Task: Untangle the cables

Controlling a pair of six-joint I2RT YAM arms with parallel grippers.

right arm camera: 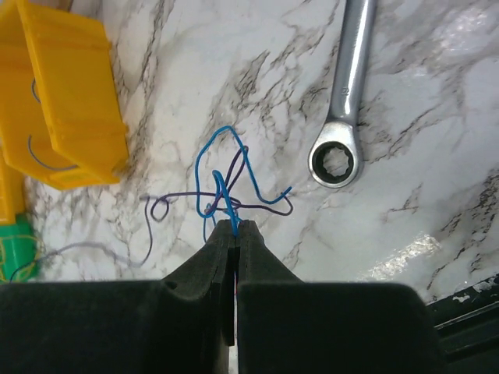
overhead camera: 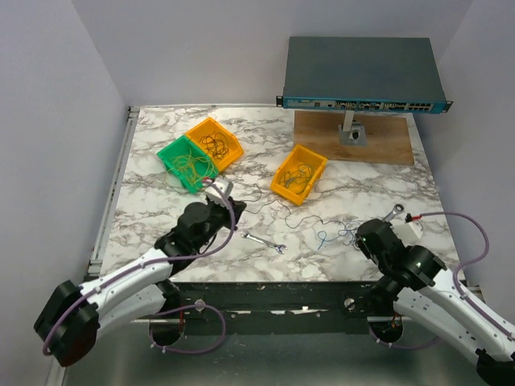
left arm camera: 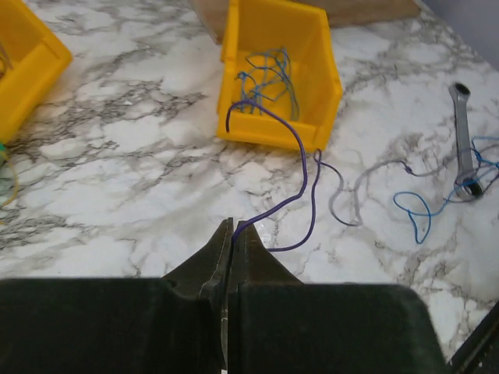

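Left wrist view shows the left pincer (left arm camera: 232, 231) clamped on a thin purple wire (left arm camera: 302, 156) that trails ahead to a yellow plastic bin (left arm camera: 269, 128), while the right pincer (right arm camera: 235, 227) pinches a looped thin blue wire (right arm camera: 197, 179), with a silver steel ring wrench (right arm camera: 347, 86) lying ahead to its right.

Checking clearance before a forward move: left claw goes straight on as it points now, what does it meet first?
Apart from the purple wire pinched in the left claw, the near wall of the yellow bin lies first in that line. Depth is unclear; it might touch the marble table sooner.
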